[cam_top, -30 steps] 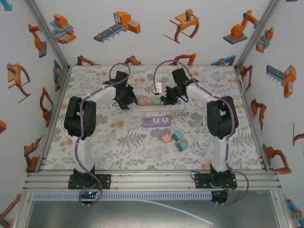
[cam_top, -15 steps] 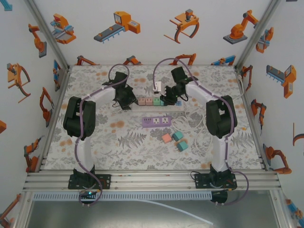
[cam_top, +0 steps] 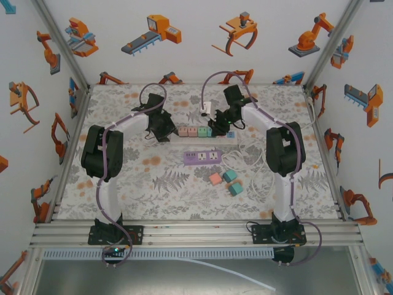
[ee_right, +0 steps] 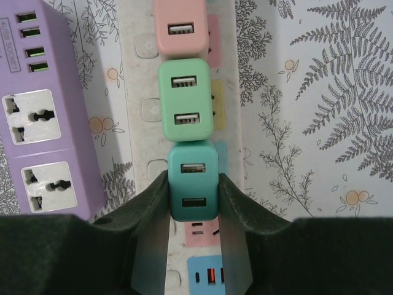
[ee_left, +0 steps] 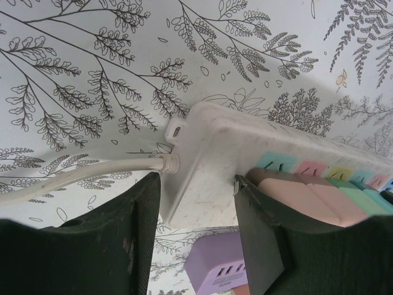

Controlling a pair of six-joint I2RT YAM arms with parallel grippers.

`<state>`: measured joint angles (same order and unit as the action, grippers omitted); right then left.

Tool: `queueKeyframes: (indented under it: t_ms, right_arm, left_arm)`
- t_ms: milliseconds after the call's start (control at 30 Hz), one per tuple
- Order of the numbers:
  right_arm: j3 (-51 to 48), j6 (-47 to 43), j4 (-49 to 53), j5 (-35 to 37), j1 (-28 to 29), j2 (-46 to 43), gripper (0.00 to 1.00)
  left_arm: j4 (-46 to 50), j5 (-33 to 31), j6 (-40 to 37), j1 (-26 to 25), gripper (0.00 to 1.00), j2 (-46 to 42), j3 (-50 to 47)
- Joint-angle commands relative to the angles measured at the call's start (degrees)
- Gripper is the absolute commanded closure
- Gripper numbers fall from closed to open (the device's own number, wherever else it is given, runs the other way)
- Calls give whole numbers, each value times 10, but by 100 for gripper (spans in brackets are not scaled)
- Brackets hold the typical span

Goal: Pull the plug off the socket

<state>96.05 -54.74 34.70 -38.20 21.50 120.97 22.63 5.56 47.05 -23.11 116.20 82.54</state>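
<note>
1. With my right gripper (ee_right: 193, 184) I am pinching the teal plug (ee_right: 193, 163), one finger pressing against each of its flanks.
2. The teal plug is sitting on the white power strip (ee_right: 138, 80), third in a row of plugs along it. I cannot tell whether its pins are seated in the socket.
3. The green plug (ee_right: 186, 110) is touching the teal plug on the strip, and the pink plug (ee_right: 179, 27) is standing just past the green one.
4. With my left gripper (ee_left: 196, 180) I am clamping the far end of the white power strip from the teal plug. My fingers (ee_left: 132, 239) are straddling it, one at its short end and the other on its socket face.
5. A pale cable (ee_left: 80, 178) is leaving the white power strip at that clamped end, just beside my finger.
6. The purple power strip (cam_top: 202, 157) is lying just beside the white power strip, parallel to it, on the side nearer my bases.
7. Three loose plugs (cam_top: 215, 179) are lying on the table (cam_top: 123, 184), well apart from the white power strip and beyond the purple one.
</note>
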Motion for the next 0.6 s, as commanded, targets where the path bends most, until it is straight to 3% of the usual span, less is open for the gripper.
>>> queueKeyframes:
  t_ms: [0,200,367,567]
  right_arm:
    - [32,28,-32,-44,-2,-1,100]
    - [20,37,-59,-67,-5,-7,100]
    - [-66,-23,-158,16,19,-54,100]
    - [-81,-9,-182,-30,18,-92,100]
  left_arm:
    - [40,-39,-8,-2,51,11,-25]
    - [49,-34,-8,-1,51,12,-25]
    - [56,-39,-6,-1,51,11,-22]
    - [75,-48,-16,0,51,21,-10]
